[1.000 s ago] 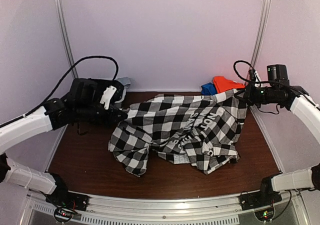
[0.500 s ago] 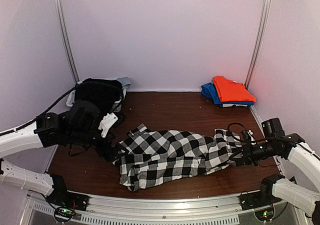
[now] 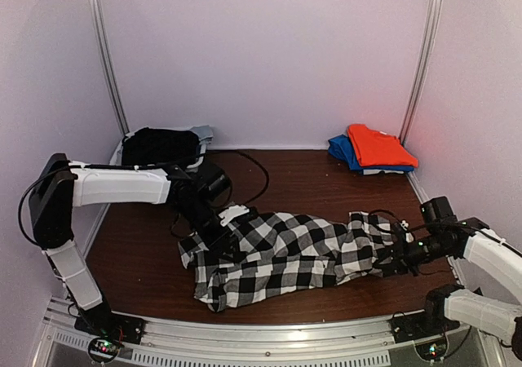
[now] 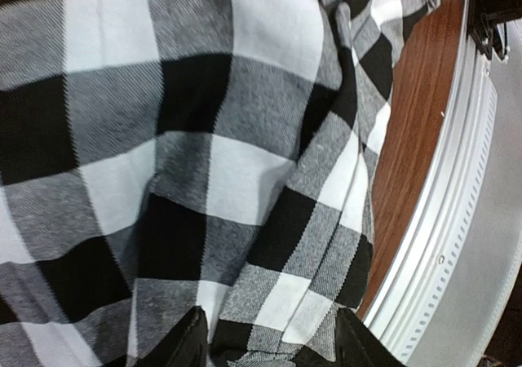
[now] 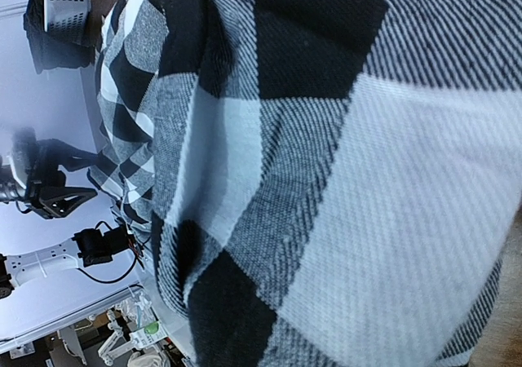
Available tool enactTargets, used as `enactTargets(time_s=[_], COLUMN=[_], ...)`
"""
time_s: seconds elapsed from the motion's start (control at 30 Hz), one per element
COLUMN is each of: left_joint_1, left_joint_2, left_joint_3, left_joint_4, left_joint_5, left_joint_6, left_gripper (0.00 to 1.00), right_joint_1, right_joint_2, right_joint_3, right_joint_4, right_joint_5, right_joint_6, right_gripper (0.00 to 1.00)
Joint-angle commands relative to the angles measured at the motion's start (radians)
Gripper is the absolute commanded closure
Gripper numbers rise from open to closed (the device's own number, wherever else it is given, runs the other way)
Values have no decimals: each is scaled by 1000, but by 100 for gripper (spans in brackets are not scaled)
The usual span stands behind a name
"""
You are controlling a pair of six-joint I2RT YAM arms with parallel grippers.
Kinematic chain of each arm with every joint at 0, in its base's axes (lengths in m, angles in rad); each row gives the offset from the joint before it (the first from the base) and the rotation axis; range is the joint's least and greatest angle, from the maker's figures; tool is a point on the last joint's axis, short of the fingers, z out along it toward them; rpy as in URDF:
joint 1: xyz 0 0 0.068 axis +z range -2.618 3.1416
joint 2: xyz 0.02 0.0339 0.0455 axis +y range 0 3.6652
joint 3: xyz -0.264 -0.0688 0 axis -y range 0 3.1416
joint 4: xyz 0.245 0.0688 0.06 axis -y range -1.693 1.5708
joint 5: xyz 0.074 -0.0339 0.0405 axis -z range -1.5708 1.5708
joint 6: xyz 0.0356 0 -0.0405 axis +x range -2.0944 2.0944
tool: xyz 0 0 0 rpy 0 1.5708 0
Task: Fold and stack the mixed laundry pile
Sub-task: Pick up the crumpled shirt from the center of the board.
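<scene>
One checked shirt (image 3: 285, 257) lying between two grippers

The checked shirt is lying on the table (image 3: 294, 179) as a long, rumpled band. It is running across the lower ctr of the top view, from left of ctr to the lower right.

The left gripper (image 3: 218, 230) is reaching in from the left of the frame and sitting over the band's upper-left end. In the left wrist view its fingers (image 4: 189, 347) are standing apart at the bottom edge w/ a fold of check cloth bunching btwn them. The jaws are open and not pinching.

The right gripper (image 3: 388, 263) is sitting at the lower right of the top view, closed on the shirt's right end. Check cloth is filling the right wrist view close up, and the fingers are not showing there.

Rest of the laundry is sitting toward the back of the table:
- A black garment (image 3: 163, 147) is sitting in a white basket (image 3: 201, 131) at the upper left, by the back wall.
- An orange-red garment (image 3: 377, 145) is lying folded on top of a blue garment (image 3: 341, 148) at the upper right, well apart from the shirt.

At the right of the left wrist view a metal rail (image 4: 440, 245) is running along the table edge, w/ a strip of bare wood btwn it and the shirt.
</scene>
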Motion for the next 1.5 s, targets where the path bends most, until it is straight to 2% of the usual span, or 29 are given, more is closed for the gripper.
enactTargets(time_s=[0.0, 0.23, 0.43, 0.57, 0.77, 0.93, 1.17, 1.4, 1.47], left_joint_1=[-3, 5, 28, 51, 56, 46, 35, 33, 33], left_joint_2=[83, 143, 185, 220, 276, 314, 331, 220, 164], left_joint_3=[19, -33, 28, 78, 147, 151, 118, 49, 23], left_joint_4=[-98, -111, -96, -97, -99, -107, -94, -93, -91], left_joint_5=[144, 111, 101, 94, 206, 336, 337, 404, 407], left_joint_6=[41, 29, 41, 79, 137, 177, 173, 188, 175], left_gripper=[48, 48, 39, 37, 34, 36, 34, 51, 53], right_joint_1=[4, 3, 3, 3, 3, 3, 3, 1, 1], right_joint_2=[9, 20, 21, 17, 14, 21, 25, 26, 25], right_joint_3=[46, 53, 51, 50, 47, 55, 54, 56, 57], right_joint_4=[23, 41, 34, 25, 28, 27, 44, 47, 56], right_joint_5=[33, 42, 38, 42, 39, 42, 40, 39, 37], right_joint_6=[0, 8, -4, -8, -6, -6, 1, 0, 6], right_gripper=[100, 100, 100, 100, 100, 100, 100, 100, 100])
